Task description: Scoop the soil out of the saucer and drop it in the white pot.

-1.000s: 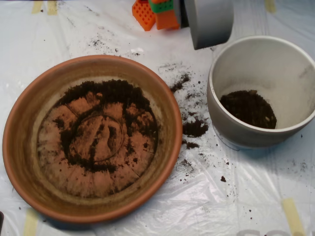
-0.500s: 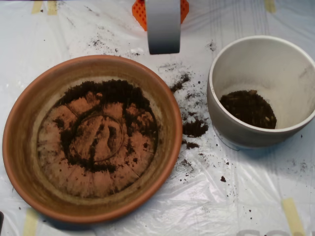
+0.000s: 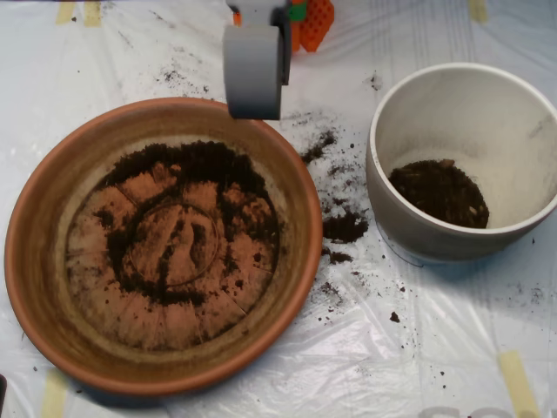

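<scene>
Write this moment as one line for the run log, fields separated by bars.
end effector: above far rim of saucer | soil: part in saucer, part in white pot, some spilled between | phase: approaching saucer

You can't see the scoop [image 3: 253, 74] mouth from above, only its grey back, and the arm behind it is cut off by the top edge w/ just bits of orange and green showing. Just below the scoop, its lower end hides a bit of the saucer [image 3: 35, 218] far rim, and the saucer's left rim nearly meets the pic edge. Well to the scoop's right, the white pot [image 3: 396, 213] is clipped by the right edge, and its near wall hides part of the soil [image 3: 439, 192] inside.
</scene>
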Robot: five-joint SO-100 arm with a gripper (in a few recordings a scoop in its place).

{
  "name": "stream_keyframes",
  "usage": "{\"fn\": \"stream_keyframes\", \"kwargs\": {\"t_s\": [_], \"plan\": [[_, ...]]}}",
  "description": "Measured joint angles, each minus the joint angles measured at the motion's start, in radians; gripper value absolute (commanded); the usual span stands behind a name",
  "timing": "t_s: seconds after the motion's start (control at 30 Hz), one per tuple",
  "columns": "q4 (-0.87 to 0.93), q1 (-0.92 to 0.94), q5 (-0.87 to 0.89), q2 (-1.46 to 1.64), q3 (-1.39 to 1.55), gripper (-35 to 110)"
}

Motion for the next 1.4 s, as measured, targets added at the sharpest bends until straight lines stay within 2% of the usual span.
{"fn": "stream_keyframes", "kwargs": {"t_s": [0.2, 0.5, 0.73, 1.0, 1.13, 1.27, 1.4], "plan": [[-0.078, -0.106, -0.043, 0.124, 0.104, 22], [-0.133, -0.373, -0.025, 0.25, 0.261, 25], [-0.173, -0.393, -0.023, 0.417, 0.469, 23], [-0.172, -0.225, 0.003, 0.448, 0.549, 18], [-0.172, -0.209, 0.015, 0.448, 0.569, 17], [-0.176, -0.219, 0.017, 0.449, 0.614, 6], [-0.175, -0.281, 0.025, 0.449, 0.637, 2]]}}
